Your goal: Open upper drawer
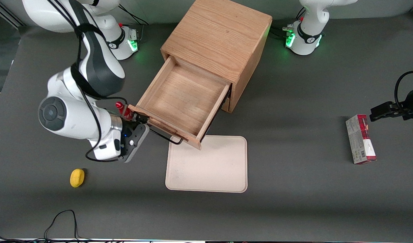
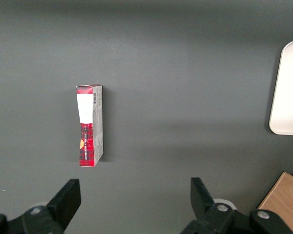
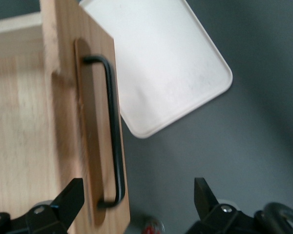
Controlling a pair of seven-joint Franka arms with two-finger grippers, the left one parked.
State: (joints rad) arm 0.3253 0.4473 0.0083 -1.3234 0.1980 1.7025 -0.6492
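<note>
Surface: dark grey table (image 1: pixel 294 101), matte, evenly lit.
Upper drawer: upper drawer (image 1: pixel 184 98) of the light oak cabinet (image 1: pixel 220 37) stands pulled well out toward the front camera; its wooden tray is bare inside, and its front panel overhangs one corner of the cream tray (image 1: pixel 210 168).
Handle: black wire bar handle (image 3: pixel 115 141) runs along the drawer front; nothing of mine touches it in the right wrist view.
My gripper: gripper (image 3: pixel 136 200) sits just beside the end of the drawer front that lies toward the working arm's end of the table. Jaws spread wide, nothing between them; the handle's end lies near one finger (image 3: pixel 71 197) but is not in the gap.
Step in hand: I judge the pull done and the handle let go.
Next move calls for: a straight retreat away from the drawer front, jaws kept wide so no finger hooks the bar and drags the drawer askew.
Near my gripper: small red-capped item (image 1: pixel 120 107), touching or nearly touching the drawer's corner; I cannot tell which.
Farther out: yellow object (image 1: pixel 77 177) nearer the front camera than my wrist; red and white box (image 1: pixel 360 139) toward the parked arm's end.
</note>
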